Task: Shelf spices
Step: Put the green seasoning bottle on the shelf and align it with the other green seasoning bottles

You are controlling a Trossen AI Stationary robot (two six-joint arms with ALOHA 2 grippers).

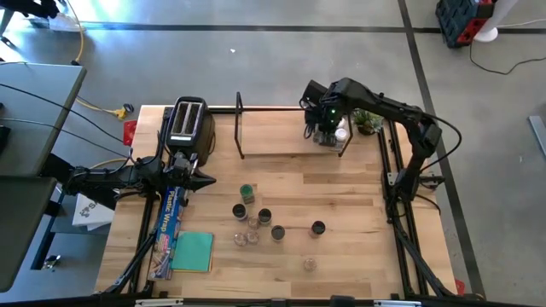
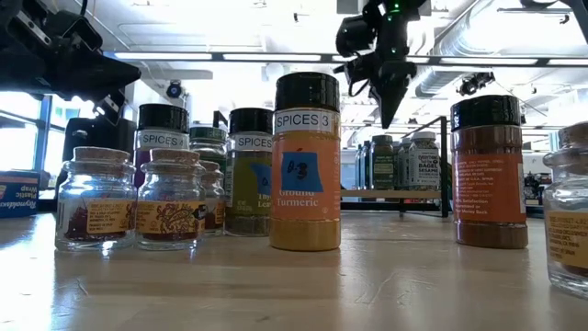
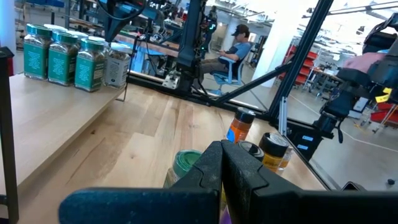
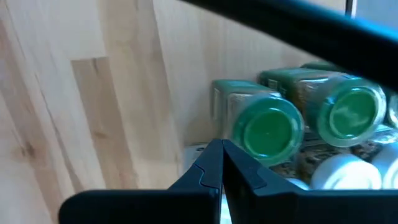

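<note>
Spices sit loose at lower centre of my high view; more (green lids mostly) stand on the shelf, under my right gripper, clenched empty. Left gripper waits mid-left, clenched too.

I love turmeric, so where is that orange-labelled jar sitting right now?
In the low view the turmeric jar stands on the table front and centre, right of a dark-lidded leaf jar, apart from the shelf.
</note>
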